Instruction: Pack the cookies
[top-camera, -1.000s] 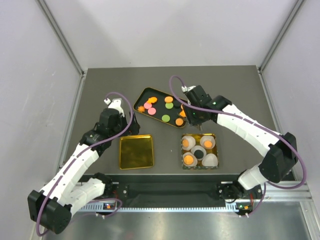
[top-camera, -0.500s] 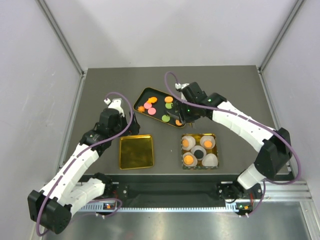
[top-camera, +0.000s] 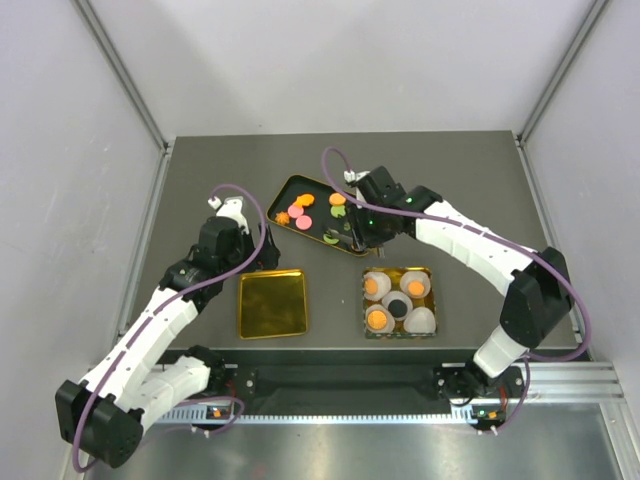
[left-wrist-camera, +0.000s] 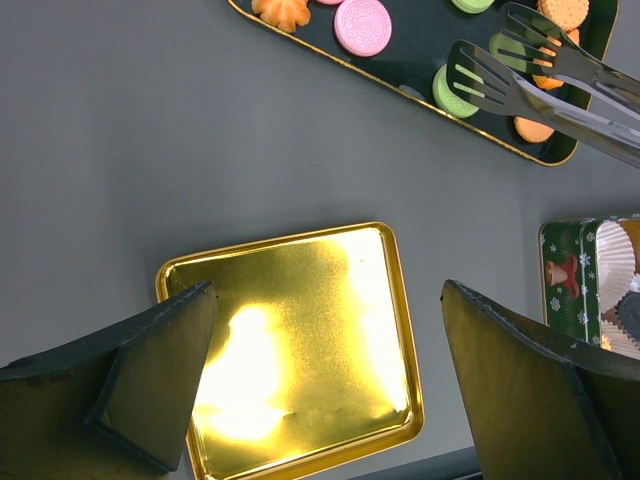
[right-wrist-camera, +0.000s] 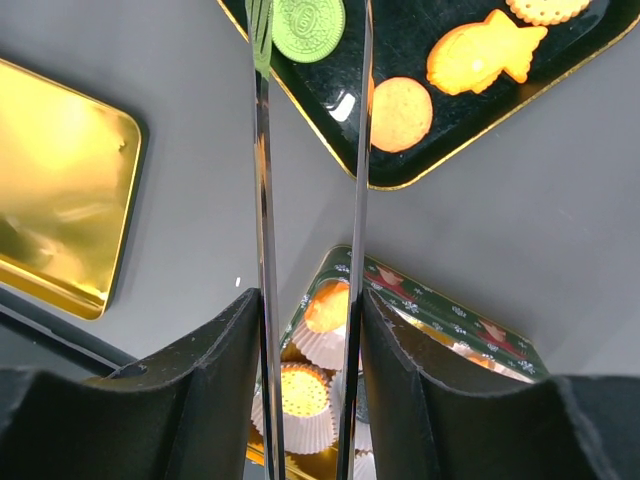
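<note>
The cookies lie in a black gold-rimmed tray: orange, pink and green pieces. My right gripper is shut on metal tongs, held between its fingers. The tongs are open, and their tips reach over the tray on either side of a green cookie. The left wrist view shows the tongs over that green cookie. My left gripper is open and empty above a gold lid.
A green patterned tin near the front right holds several white paper cups, some with orange cookies and one with a black cookie. The gold lid lies left of it. Grey walls close in the table.
My right arm has swung left, from the tray's right end to over the green cookie. The left arm has not moved.
</note>
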